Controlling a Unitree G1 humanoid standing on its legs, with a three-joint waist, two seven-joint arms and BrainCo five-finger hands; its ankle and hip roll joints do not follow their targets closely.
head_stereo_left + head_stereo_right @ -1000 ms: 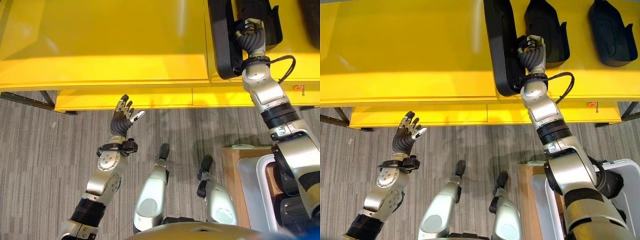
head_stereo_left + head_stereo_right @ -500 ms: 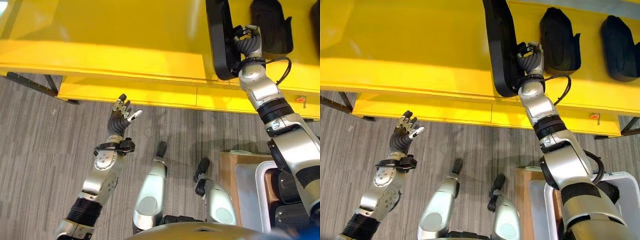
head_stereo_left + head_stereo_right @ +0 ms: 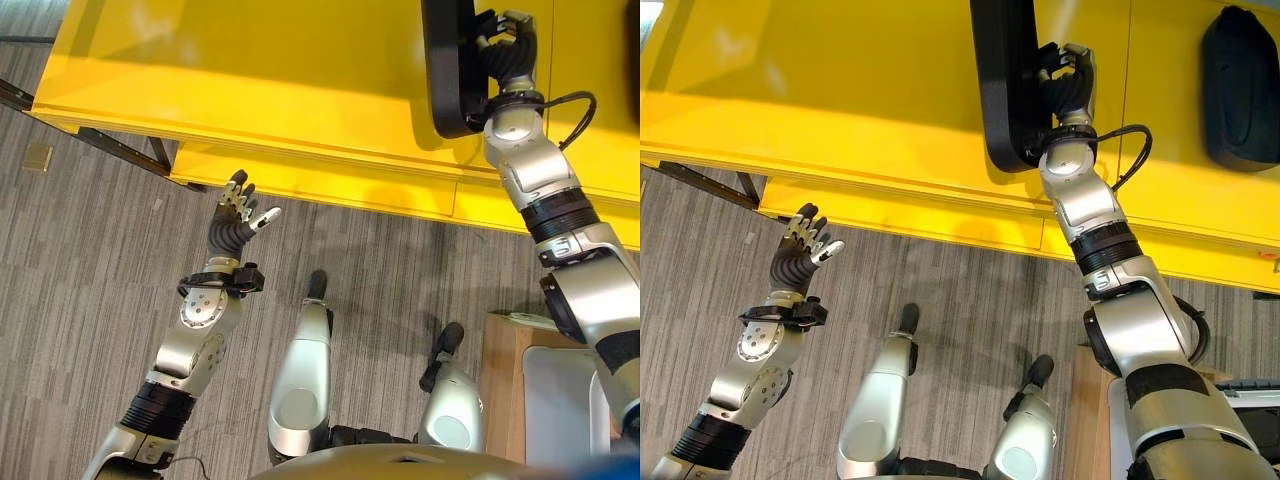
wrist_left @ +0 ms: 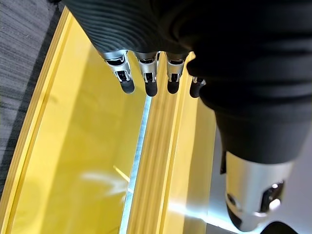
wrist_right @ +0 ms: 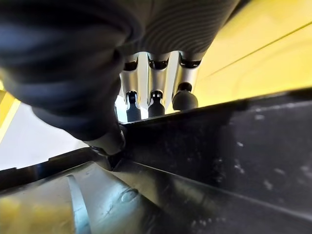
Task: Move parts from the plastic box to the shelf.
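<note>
Right hand (image 3: 1065, 85): fingers curled over the rim of a long black moulded part (image 3: 1002, 85), which is held above the yellow shelf (image 3: 840, 90) near its front edge. Judged: placement under way, release pending. One more black part (image 3: 1240, 85) sits further right on the shelf. Left hand (image 3: 238, 215) idle, fingers loosely extended, empty, over the floor. Plastic box (image 3: 560, 400) cut off at frame edge; remaining contents unreadable.

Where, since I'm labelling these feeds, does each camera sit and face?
Left eye: on the head, looking down at the yellow shelf; both arms show, left robot hand open, right robot hand gripping the black part.
Right eye: beside it, same scene, plus a second black part.
Left wrist: along its fingers toward the shelf.
Right wrist: along its fingers onto the black part.
</note>
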